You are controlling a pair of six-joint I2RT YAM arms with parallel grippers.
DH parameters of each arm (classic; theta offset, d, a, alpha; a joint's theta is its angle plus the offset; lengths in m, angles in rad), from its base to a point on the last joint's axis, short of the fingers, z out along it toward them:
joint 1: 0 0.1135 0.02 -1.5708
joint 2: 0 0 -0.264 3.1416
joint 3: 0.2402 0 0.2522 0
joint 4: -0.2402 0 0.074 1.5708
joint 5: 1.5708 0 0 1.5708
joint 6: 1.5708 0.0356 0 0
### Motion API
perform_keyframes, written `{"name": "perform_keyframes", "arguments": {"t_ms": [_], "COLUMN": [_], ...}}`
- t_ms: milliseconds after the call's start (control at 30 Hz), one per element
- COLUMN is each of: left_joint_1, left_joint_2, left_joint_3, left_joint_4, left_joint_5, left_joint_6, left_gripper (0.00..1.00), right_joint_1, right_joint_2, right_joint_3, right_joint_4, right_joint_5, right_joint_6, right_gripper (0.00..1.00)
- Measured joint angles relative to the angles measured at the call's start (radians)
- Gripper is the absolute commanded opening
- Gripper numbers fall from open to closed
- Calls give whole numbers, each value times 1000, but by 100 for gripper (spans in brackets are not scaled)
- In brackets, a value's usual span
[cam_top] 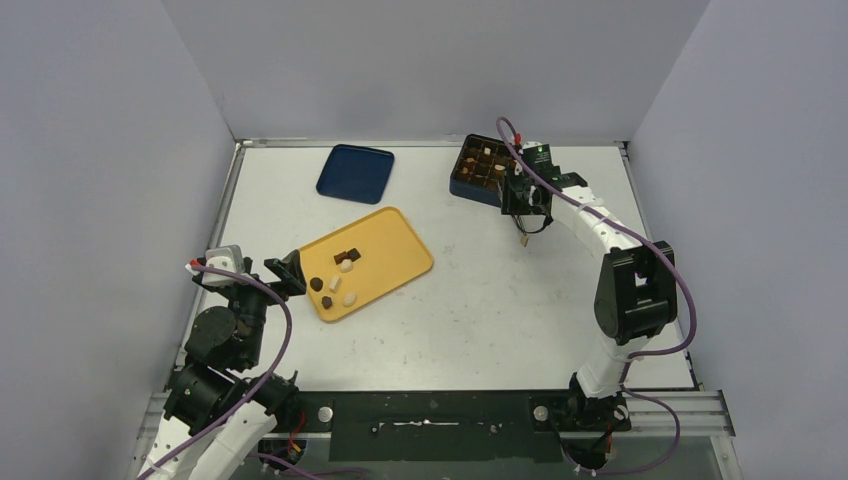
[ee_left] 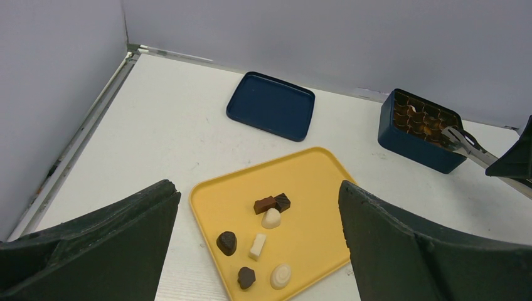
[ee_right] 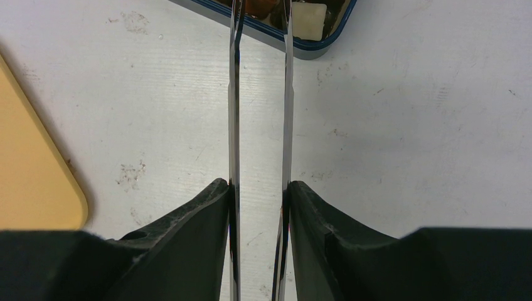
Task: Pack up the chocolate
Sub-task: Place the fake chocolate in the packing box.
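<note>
Several chocolate pieces (cam_top: 340,275), dark, brown and white, lie on the yellow tray (cam_top: 395,245); they also show in the left wrist view (ee_left: 271,217). More pieces fill cells of the dark blue gridded box (cam_top: 485,168). My left gripper (cam_top: 290,272) is open and empty at the tray's near-left end (ee_left: 257,186). My right gripper (cam_top: 525,205) is shut on thin metal tongs (ee_right: 235,94) just in front of the box. The tong blades stand slightly apart and reach over the box's near rim (ee_right: 301,49). Their tips are out of the right wrist view.
The box's dark blue lid (cam_top: 355,172) lies flat at the back, left of the box, and shows in the left wrist view (ee_left: 271,105). Grey walls enclose the white table (cam_top: 480,300) on three sides.
</note>
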Motion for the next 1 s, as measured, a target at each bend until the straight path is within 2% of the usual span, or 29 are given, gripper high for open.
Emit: {"name": "perform_keyframes", "arguments": {"t_ms": [667, 1000], "left_joint_1": [0, 0], "left_joint_2": [0, 0], "left_joint_3": [0, 0], "left_joint_4": [0, 0], "left_joint_5": [0, 0], "left_joint_6": [0, 0], "left_gripper": [97, 97], "right_joint_1": [0, 0], "right_joint_2": [0, -4], "right_joint_3": [0, 1], "right_joint_4": [-36, -35], "right_joint_5": [67, 24], "right_joint_6": [0, -1], "right_gripper": [37, 37]}}
